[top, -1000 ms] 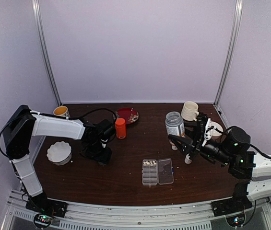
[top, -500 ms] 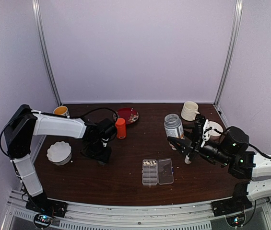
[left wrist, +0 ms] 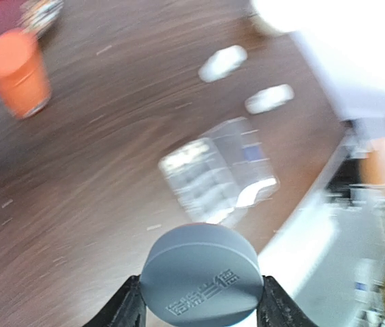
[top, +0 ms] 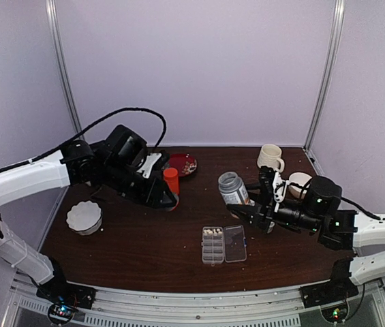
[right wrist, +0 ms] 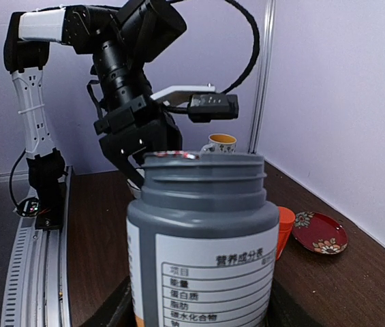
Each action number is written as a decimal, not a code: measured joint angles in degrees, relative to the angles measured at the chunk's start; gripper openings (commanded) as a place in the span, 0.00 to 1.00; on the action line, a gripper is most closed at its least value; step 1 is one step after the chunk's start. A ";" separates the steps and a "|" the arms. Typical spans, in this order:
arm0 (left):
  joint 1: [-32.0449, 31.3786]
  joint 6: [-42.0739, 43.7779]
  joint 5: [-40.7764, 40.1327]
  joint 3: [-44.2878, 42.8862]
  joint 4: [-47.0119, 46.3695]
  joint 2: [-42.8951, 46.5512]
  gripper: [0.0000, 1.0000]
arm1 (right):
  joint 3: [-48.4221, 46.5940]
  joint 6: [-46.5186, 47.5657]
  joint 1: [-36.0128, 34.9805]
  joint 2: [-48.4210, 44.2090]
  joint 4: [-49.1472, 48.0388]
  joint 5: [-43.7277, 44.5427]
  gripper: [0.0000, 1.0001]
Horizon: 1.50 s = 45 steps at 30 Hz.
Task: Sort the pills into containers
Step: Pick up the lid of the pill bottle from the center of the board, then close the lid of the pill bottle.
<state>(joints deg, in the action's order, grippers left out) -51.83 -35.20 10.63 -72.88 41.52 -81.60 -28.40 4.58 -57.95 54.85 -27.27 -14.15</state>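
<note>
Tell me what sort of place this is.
Likely a robot test cell: two arms bolted to a rail, plain walls on metal posts, and a pill organiser staged on the table.

a dark brown wooden table (top: pixel 144 252) carries everything here; near its front middle lies a clear plastic rectangular organiser box (top: pixel 213 245), its hinged clear lid (top: pixel 235 243) folded open flat on the wood to the right; tiny cream pellets (top: pixel 212 231) sit in the farthest compartments; toward the back stands a small orange bottle with an orange cap (top: pixel 171 181), just beside a round red patterned plate (top: pixel 183 164); a white scalloped bowl (top: pixel 84 216) rests near the left edge; a cream mug (top: pixel 270 157) and a white cup (top: pixel 299 181) stand at the back right; two small white bottles (left wrist: pixel 223 63), blurred in the left wrist view, lie apart from the box.
</note>
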 measured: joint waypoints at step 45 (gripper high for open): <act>-2.03 -10.60 24.52 9.79 -31.15 11.50 0.40 | -8.48 2.62 -5.79 7.30 9.03 -1.01 0.00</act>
<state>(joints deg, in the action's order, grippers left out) -53.87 -45.80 35.16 -63.09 10.37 -70.11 -36.88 7.20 -63.75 62.15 -18.24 -15.16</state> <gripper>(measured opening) 0.520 0.529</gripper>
